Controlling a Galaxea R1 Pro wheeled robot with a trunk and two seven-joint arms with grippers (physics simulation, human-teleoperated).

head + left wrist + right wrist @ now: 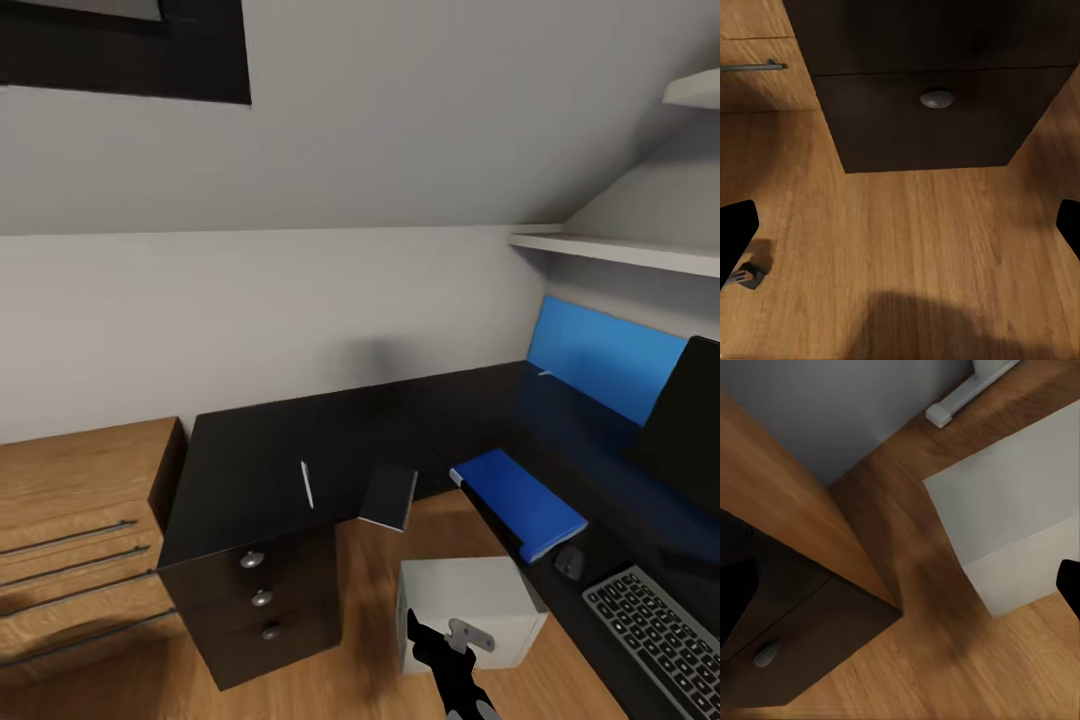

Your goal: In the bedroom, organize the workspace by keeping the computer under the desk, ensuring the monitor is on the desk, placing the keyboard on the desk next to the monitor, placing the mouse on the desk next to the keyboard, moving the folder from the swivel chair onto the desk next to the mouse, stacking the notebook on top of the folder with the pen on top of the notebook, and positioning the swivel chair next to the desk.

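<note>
Left gripper: fingertips are showing at opposite edges of the left wrist view, spread wide apart, holding nothing, hanging over the wooden floor. Ahead of it the dark drawer unit is presenting one round knob.

Right gripper: fingertips are showing at the two edges of the right wrist view, likewise apart and empty. Below it the white computer case is standing on the floor, beside the dark drawer unit.

Head view, outward from the robot: a dark arm is reaching in at the bottom edge, in front of the computer case. The case is sitting on the floor in the corner of the L-shaped black desk.

- Pen: lying on the desk above the drawers.
- Notebook: dark, overhanging the desk's inner edge.
- Folder: blue, lying flat on the desk's right wing.
- Mouse: sitting between folder and keyboard.
- Keyboard: lying at the lower right.
- Monitor: standing at the right edge, partly cut off.
- Wooden dresser: standing left of the desk.
</note>
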